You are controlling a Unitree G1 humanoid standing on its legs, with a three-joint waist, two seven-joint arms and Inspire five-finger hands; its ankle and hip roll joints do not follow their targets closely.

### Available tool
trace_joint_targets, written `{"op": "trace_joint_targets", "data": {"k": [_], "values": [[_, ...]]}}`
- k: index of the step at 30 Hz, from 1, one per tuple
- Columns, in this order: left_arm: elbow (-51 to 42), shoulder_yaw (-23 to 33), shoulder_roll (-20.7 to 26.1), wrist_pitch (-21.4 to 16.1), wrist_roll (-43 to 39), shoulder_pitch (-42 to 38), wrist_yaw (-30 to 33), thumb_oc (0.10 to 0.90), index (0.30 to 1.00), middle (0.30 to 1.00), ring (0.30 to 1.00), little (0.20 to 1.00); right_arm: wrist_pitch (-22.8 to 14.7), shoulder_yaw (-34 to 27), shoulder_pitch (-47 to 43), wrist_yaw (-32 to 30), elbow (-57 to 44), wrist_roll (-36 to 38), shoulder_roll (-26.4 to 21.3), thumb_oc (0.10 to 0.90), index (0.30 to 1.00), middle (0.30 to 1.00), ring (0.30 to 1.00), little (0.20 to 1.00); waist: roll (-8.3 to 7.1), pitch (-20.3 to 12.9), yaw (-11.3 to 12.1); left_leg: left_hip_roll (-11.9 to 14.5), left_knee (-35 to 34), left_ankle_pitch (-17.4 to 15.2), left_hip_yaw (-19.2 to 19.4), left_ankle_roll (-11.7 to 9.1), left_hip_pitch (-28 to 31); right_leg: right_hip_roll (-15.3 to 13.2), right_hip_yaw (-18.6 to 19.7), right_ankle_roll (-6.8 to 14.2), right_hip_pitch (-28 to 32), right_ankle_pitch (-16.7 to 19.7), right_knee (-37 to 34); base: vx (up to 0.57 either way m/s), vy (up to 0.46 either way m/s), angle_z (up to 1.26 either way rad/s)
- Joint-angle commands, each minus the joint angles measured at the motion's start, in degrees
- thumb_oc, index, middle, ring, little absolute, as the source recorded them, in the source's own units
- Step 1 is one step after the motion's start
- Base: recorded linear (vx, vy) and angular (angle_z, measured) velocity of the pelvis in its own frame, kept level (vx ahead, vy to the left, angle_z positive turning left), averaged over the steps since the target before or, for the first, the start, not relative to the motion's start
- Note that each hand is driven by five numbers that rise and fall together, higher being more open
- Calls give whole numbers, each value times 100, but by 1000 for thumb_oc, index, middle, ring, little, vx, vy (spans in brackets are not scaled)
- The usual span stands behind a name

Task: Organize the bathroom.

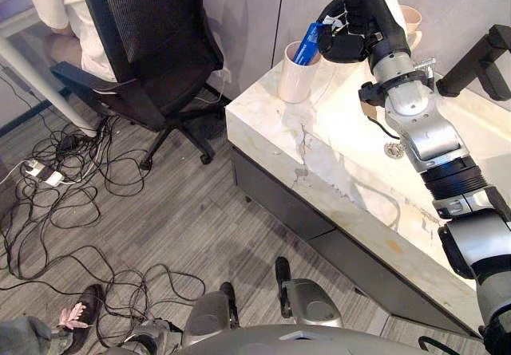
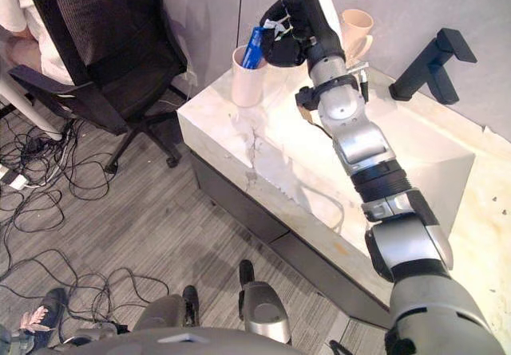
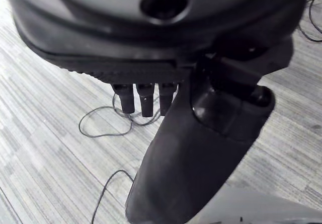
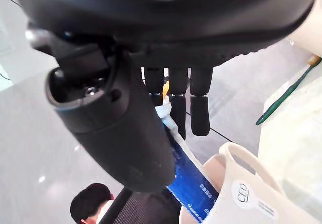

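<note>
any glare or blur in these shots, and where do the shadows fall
Left eye view: bright glare washes out the marble counter beside the white cup; the right hand and arm cast a shadow on the counter's front edge. Right wrist view: the hand's thumb is close and soft, the blue tube sharper. Left wrist view: the left hand is fairly sharp over the grey floor.

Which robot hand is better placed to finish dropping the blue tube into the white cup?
The right robot hand. Its fingers are curled round the blue tube, whose lower end is already inside the white cup on the marble counter. The left robot hand hangs over the floor.
</note>
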Motion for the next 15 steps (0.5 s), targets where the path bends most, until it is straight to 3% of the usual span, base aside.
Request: {"op": "trace_joint_targets", "data": {"k": [1,2,3,4,5,15], "values": [[201,-169,384,205,466,249,5,800,900,900,900,900,-498,-309,-740,39,-324,-233,172,400,300,300,300,300,-29,-400,112,375,-355,-297,149,127,585,-417,553,760,-598,-419,678,0,0,0],[201,-169,384,205,466,249,5,800,900,900,900,900,-498,-309,-740,39,-324,-233,172,400,300,300,300,300,-29,-400,112,375,-355,-297,149,127,585,-417,553,760,-598,-419,678,0,0,0],[206,-166,364,233,487,221,2,800,900,900,900,900,-426,-272,-692,68,-341,-291,246,535,502,502,502,502,-37,-387,102,378,-334,-309,160,131,584,-418,562,758,-612,-417,691,0,0,0],[208,-167,361,231,483,220,2,800,900,900,900,900,-421,-266,-687,57,-335,-290,254,574,561,561,561,561,-37,-386,100,379,-334,-309,163,131,587,-418,563,757,-611,-417,691,0,0,0],[216,-158,358,224,485,218,-7,800,900,900,900,900,-390,-246,-677,63,-314,-268,267,800,900,900,900,900,-37,-388,97,383,-339,-309,171,130,595,-416,566,758,-609,-416,687,0,0,0],[216,-141,368,232,589,185,-98,800,900,900,900,900,-319,-173,-626,164,-288,-405,325,800,900,900,900,900,-50,-406,68,366,-334,-325,192,130,616,-405,603,756,-555,-403,617,0,0,0]]}}
